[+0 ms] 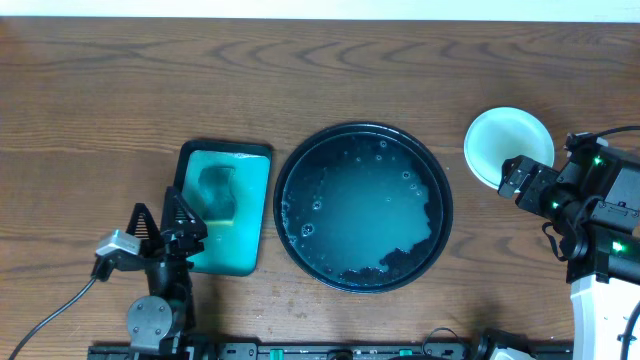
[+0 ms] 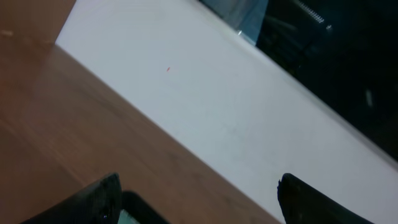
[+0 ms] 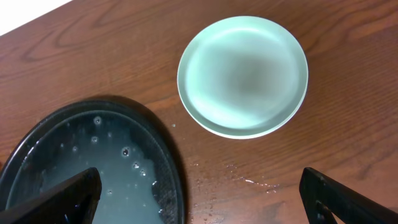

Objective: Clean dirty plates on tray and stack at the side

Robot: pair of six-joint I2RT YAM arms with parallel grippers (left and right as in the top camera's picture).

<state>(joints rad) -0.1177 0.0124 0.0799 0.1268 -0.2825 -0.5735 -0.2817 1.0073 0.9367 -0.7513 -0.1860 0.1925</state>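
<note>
So the pale mint round plate (image 3: 242,74) sits on the brown wood-grain tabletop (image 1: 300,80), just right of the big round black tray (image 1: 279,207) full of foamy water. The left gripper (image 2: 199,183) and right gripper (image 3: 199,177) both have their jaws spread wide and empty.

Count, overhead view: 1 black round tray (image 1: 363,128), centre. 1 teal rectangular tray (image 1: 252,220), left of centre, with 1 sponge (image 1: 216,190). 1 plate (image 1: 505,140) seen, upper right (any beneath cannot be told). 2 grippers: left gripper (image 1: 158,215) lower left, right gripper (image 1: 517,178) right edge.
</note>
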